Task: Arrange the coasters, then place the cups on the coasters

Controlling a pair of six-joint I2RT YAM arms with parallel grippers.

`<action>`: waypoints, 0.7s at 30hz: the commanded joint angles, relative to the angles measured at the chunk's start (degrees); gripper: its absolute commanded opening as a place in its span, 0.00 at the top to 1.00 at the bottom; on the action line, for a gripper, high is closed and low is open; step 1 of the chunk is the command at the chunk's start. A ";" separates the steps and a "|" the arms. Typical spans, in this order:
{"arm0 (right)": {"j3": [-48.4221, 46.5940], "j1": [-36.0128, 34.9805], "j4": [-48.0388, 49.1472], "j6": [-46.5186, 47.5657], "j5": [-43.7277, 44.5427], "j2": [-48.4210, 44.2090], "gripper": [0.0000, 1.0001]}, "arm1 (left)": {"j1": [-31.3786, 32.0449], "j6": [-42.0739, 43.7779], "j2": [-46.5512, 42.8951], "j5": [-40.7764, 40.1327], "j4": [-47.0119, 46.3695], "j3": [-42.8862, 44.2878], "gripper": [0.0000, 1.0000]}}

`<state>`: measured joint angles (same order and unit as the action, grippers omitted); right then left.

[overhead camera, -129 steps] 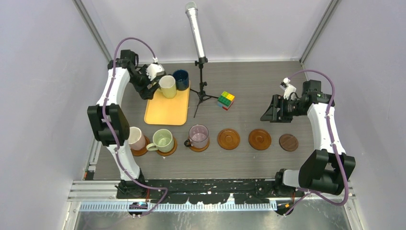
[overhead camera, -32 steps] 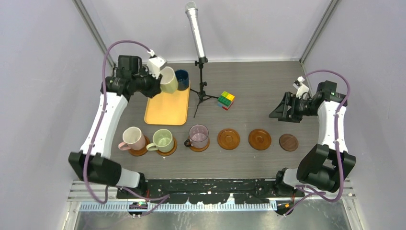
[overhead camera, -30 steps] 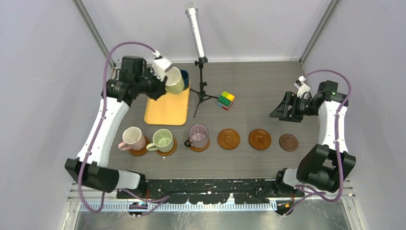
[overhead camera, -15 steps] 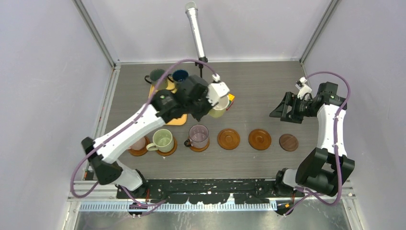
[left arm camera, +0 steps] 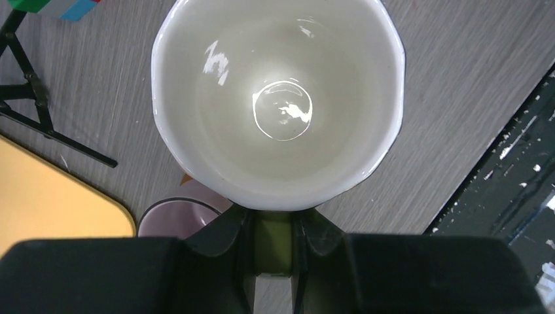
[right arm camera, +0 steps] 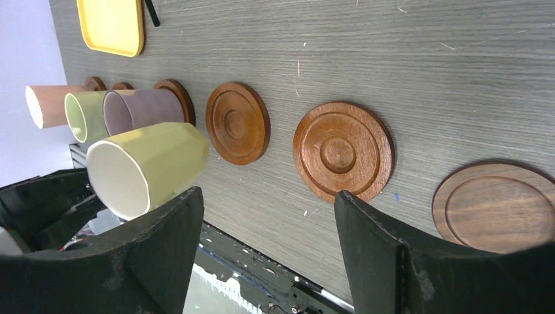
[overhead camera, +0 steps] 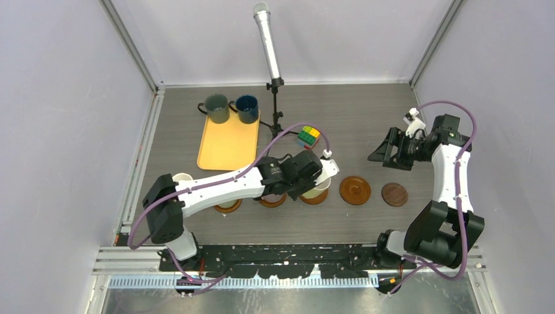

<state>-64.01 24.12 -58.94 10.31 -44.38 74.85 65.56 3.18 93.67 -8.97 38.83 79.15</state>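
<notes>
My left gripper (left arm camera: 275, 226) is shut on the handle of the cream-yellow cup (left arm camera: 278, 104), which faces mouth up. In the top view this cup (overhead camera: 321, 184) hangs over the fourth coaster (overhead camera: 314, 196) of the row. The right wrist view shows that coaster (right arm camera: 237, 122) bare and the cup (right arm camera: 157, 167) raised off it. Pink (right arm camera: 59, 104), pale green (right arm camera: 88, 114) and mauve (right arm camera: 141, 108) cups stand on the three left coasters. Two more coasters (overhead camera: 355, 190) (overhead camera: 394, 194) lie bare to the right. My right gripper (overhead camera: 386, 147) hovers open and empty behind them.
A dark grey-green cup (overhead camera: 216, 108) and a navy cup (overhead camera: 247, 108) stand at the far end of the orange-yellow tray (overhead camera: 229, 144). A microphone stand (overhead camera: 275, 85) and a multicoloured cube (overhead camera: 308, 136) sit behind the row. My left arm lies across the three left cups.
My left arm has carried the cream-yellow cup from the tray rightward and forward to above the fourth coaster. The right arm has hardly moved.
</notes>
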 commanded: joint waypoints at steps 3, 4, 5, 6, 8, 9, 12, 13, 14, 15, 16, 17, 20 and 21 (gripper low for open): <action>-0.38 0.15 1.54 -0.37 -0.43 -0.59 0.22 | -0.48 -1.97 -0.27 0.60 -14.36 -0.66 1.00; -0.41 0.15 1.54 -0.37 -0.53 -0.51 0.22 | -0.44 -2.26 -0.05 1.18 -15.05 -0.96 1.00; -0.42 0.14 1.54 -0.31 -0.63 -0.50 0.22 | -0.61 -2.46 0.17 1.78 -15.66 -1.42 1.00; -0.42 0.15 1.52 -0.31 -0.68 -0.56 0.22 | -0.84 -2.80 0.39 2.65 -16.43 -1.80 1.00; -0.29 0.14 1.53 -0.20 -0.66 -0.63 0.22 | -2.06 -3.63 0.80 4.79 -17.65 -2.51 1.00; -0.20 0.14 1.53 -0.12 -0.58 -0.66 0.22 | -2.72 -4.59 0.89 6.30 -18.42 -2.88 1.00; 0.16 0.18 1.52 0.14 -0.54 -0.85 0.23 | -3.34 -3.99 0.99 6.94 -19.92 -3.75 1.00; 0.19 0.14 1.54 0.23 -0.50 -0.85 0.22 | -3.45 -3.62 1.12 6.69 -20.17 -3.87 1.00; 0.20 0.16 1.50 0.24 -0.49 -0.85 0.22 | -3.39 -3.47 1.27 6.42 -20.54 -4.18 1.00; 0.28 0.14 1.54 0.31 -0.52 -0.85 0.22 | -3.46 -3.45 1.33 6.16 -21.03 -4.51 1.00; 0.29 0.14 1.52 0.24 -0.65 -0.77 0.22 | -3.54 -2.70 1.34 5.96 -21.62 -4.84 1.00; 0.29 0.14 1.54 0.24 -0.74 -0.68 0.22 | -3.72 -1.73 1.32 5.90 -22.30 -5.35 1.00; 0.29 0.18 1.53 0.15 -0.94 -0.67 0.22 | -4.42 -1.54 1.52 6.16 -23.70 -6.34 1.00; 0.29 0.14 1.52 0.15 -0.88 -0.67 0.22 | -4.61 -1.47 1.56 6.24 -24.05 -6.67 1.00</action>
<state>-63.92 24.12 -58.65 10.33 -44.42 74.87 61.71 0.69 96.14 -3.38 24.03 72.47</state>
